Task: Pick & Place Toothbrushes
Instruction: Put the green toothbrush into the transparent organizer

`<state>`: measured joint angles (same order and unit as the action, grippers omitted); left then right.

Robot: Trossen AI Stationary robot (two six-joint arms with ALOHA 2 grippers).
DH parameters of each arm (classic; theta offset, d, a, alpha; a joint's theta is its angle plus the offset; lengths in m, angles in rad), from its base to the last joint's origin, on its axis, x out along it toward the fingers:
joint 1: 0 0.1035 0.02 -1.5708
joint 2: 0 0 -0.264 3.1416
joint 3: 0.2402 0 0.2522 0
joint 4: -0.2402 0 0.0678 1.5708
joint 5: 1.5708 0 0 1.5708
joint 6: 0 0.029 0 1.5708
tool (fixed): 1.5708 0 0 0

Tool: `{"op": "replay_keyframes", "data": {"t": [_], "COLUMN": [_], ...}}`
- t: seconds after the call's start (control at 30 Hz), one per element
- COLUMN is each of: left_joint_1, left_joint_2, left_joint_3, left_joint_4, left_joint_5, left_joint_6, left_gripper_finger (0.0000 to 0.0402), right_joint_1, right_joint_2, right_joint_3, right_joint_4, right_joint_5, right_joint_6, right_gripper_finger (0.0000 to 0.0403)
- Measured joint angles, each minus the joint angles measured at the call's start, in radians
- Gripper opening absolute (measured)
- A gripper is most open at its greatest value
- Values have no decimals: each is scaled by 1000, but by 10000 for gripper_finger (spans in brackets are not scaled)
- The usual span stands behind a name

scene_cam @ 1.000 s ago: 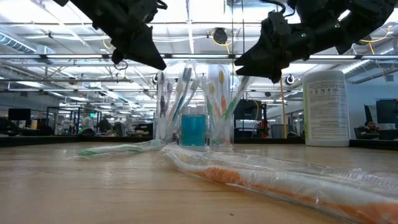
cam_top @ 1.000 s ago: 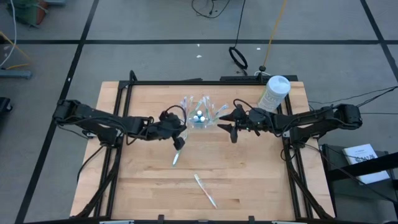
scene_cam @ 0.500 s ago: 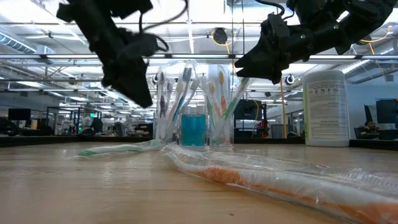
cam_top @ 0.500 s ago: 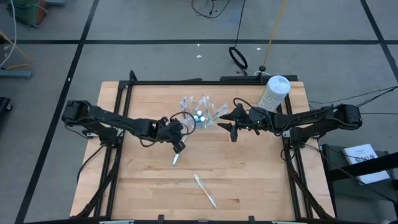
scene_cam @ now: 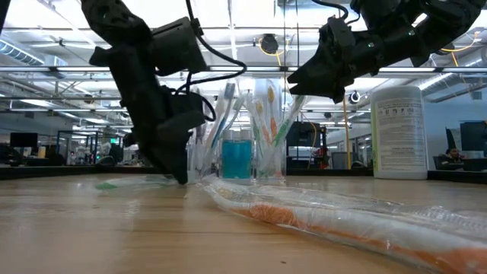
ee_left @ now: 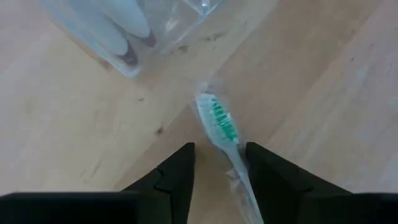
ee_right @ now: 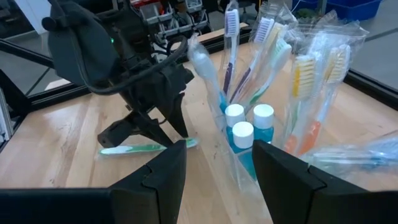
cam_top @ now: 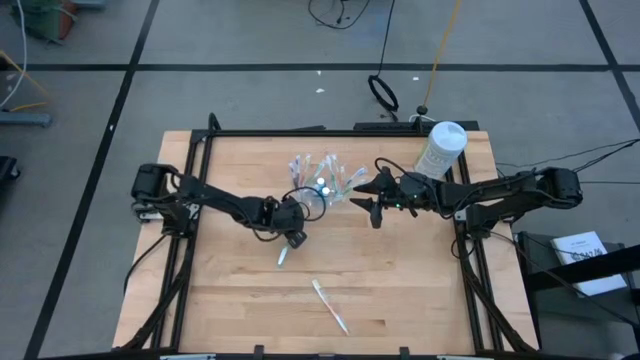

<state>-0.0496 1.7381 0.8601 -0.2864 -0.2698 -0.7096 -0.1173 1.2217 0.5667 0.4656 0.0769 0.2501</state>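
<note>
Centrally on the wooden table [cam_top: 240,300], a clear plastic cup [cam_top: 322,180] holds a cluster of upright wrapped toothbrushes [ee_right: 273,43] together with small blue tubes with white caps [ee_right: 244,130], presumably so that the brushes stand sorted in one place. Two brushes lie loose on the boards: a green toothbrush [ee_left: 219,121] in clear wrapping just in front of the cup, and an orange-pink wrapped toothbrush [cam_top: 329,305] well apart, nearer the table's front edge. Left gripper [cam_top: 291,238] is lowered close to the table surface directly over the green brush; its wrist view shows the two dark fingers [ee_left: 177,177] standing apart, with the brush's handle running down between them and the bristled head lying just beyond the fingertips, nothing clamped. Such a placement suggests an approach for a grasp on the handle, the jaws straddling the brush so that closing would catch it. Right gripper [cam_top: 372,196] hovers above the table just beside the cup on its other side, jaws spread and empty, apparently waiting. A white cylindrical canister [cam_top: 441,148] stands at the table's far right corner, clear of both arms.
</note>
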Motion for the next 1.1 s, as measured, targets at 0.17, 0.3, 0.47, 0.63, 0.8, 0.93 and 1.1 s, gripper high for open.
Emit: {"op": "replay_keyframes", "data": {"t": [0.17, 0.3, 0.47, 0.63, 0.8, 0.93, 1.1], "left_joint_1": [4, 2, -8, -26, -52, -70, -86], "left_joint_2": [8, -5, -17, -57, -159, -273, -402], "left_joint_3": [1, -2, -2, -4, -4, -3, -3], "left_joint_4": [-1, 0, 1, 5, 19, 36, 65], "left_joint_5": [0, 4, 19, 15, -70, -169, -265], "left_joint_6": [18, 18, 19, 18, 28, 90, 156], "left_gripper_finger": [105, 52, 8, 12, 7, 2, 6], "right_joint_1": [0, 0, 0, 0, 0, 0, 0], "right_joint_2": [0, 0, 0, 0, 0, 0, 0], "right_joint_3": [0, 0, 0, 0, 0, 0, 0], "right_joint_4": [0, 0, 0, 0, 1, 0, 2], "right_joint_5": [0, 0, 0, 0, 0, 0, 0], "right_joint_6": [0, 0, 0, 0, 0, 0, 0], "right_gripper_finger": [176, 176, 176, 176, 176, 176, 176]}}
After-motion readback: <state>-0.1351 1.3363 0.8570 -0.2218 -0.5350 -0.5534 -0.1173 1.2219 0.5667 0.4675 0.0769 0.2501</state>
